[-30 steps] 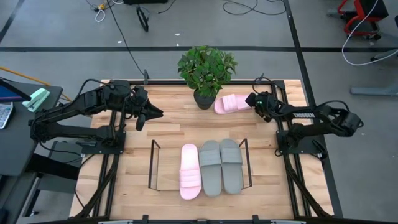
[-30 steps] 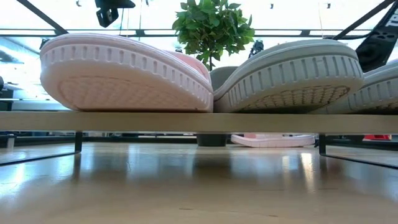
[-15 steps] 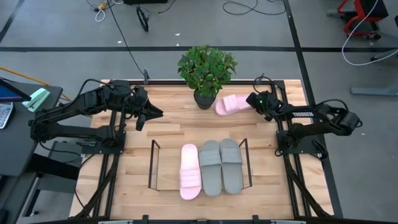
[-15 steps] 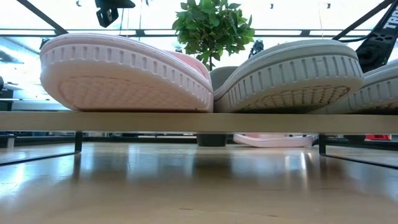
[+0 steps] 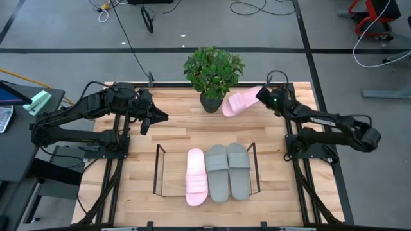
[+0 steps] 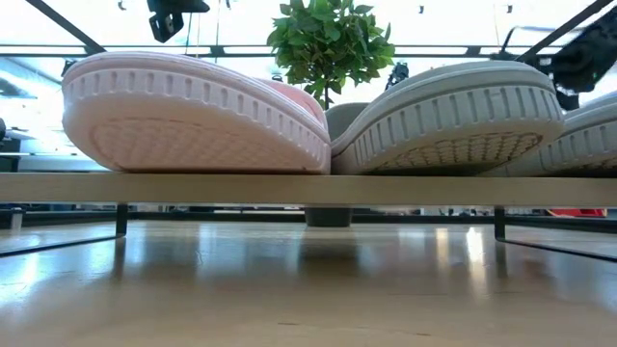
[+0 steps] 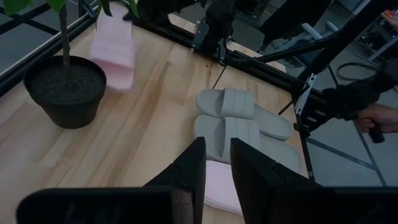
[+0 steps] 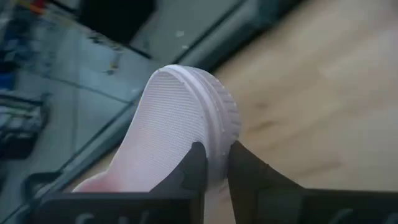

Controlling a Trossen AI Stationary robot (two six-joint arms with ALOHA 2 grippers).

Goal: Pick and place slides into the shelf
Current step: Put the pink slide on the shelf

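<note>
Slides: three on shelf (image 5: 157, 168), one (image 5: 241, 102) in right fingers (image 8: 213, 163)

Cameras as I read them:
- High: straight down over the whole table (image 5: 173, 131).
- Low: at tabletop height, pressed against sandal soles on the shelf (image 6: 289, 188); shares the potted plant (image 6: 328, 43) with the high view.
- Left wrist: looks across at the grey sandals (image 7: 239, 118).
- Right wrist: very close on the pink sandal (image 8: 180, 137).

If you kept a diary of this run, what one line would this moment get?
right claw: shut on pink slide, lifted off table beside plant | left claw: waiting, back left | shelf: three slides
</note>
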